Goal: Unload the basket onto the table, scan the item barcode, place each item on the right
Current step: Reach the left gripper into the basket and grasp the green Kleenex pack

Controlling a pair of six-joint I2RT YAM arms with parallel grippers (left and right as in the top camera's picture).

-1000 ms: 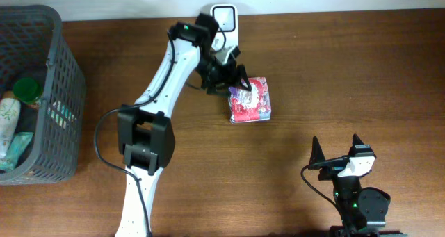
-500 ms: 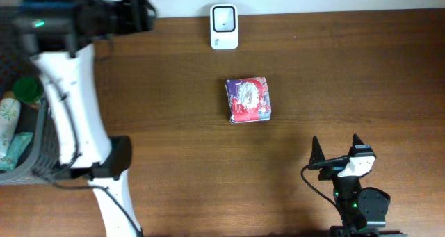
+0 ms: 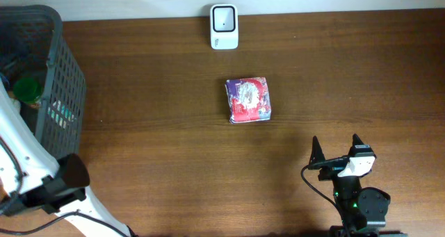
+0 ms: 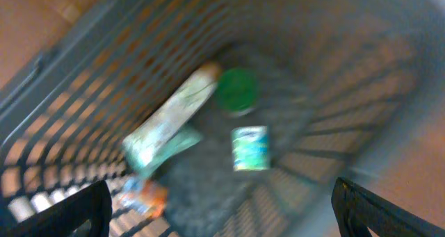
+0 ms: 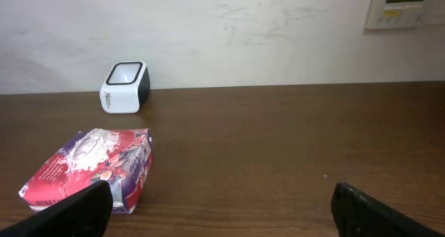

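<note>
My brown wooden bench point(image 3: 361, 77), a red and purple packet point(image 3: 248, 99) lying flat near its middle, a white scanner point(image 3: 224, 17) at the far edge, a grey mesh basket point(image 3: 69, 98) at my left end

A dark grey plastic mesh basket point(image 3: 69, 91) stood at the left end of the brown wooden desk point(image 3: 361, 77), with a pale wall point(image 5: 243, 35) behind the desk. The blurred left wrist view showed 5 things lying inside it. There was a round green lid point(image 4: 237, 90) and a long pale bottle point(image 4: 174, 115) lying slantwise, its end just beside the lid. A small teal and white packet point(image 4: 249, 148) sat near the lid, and an orange wrapper point(image 4: 142, 197) lay low by the basket's wall. High on the wall hung a beige control panel point(image 5: 405, 4) with a small display.
</note>
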